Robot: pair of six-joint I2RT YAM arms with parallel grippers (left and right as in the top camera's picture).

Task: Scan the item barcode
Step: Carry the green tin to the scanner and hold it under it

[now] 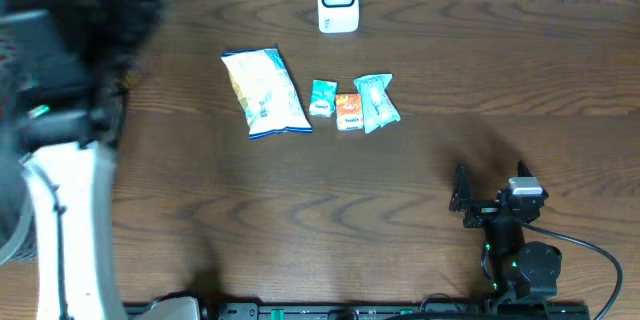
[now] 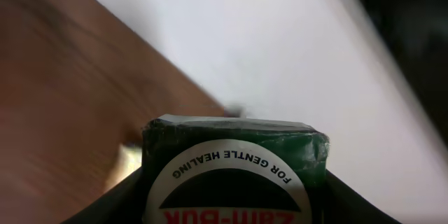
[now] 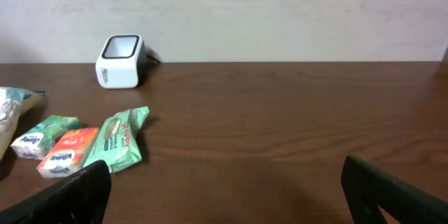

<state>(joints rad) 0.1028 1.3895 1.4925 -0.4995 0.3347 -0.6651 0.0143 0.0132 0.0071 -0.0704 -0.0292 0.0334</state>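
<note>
A dark green Zam-Buk box [image 2: 234, 143], its round white label facing the camera, fills the bottom of the left wrist view. My left gripper [image 2: 234, 206] is shut on it, with a black finger on each side. Behind the box lie brown table and pale wall, both blurred. In the overhead view the left arm [image 1: 70, 50] is a blurred mass raised at the far left. The white barcode scanner [image 1: 338, 0] [image 3: 120, 61] stands at the table's back edge. Low at the front right, my right gripper [image 1: 462, 198] [image 3: 227, 196] is open and holds nothing.
A row of items lies mid-table: a yellow and white snack bag [image 1: 264, 92], a teal tissue pack [image 1: 322, 97], an orange tissue pack [image 1: 348, 111] and a green wipes pack [image 1: 376, 102] [image 3: 119, 140]. Bare wood lies between the right gripper and these.
</note>
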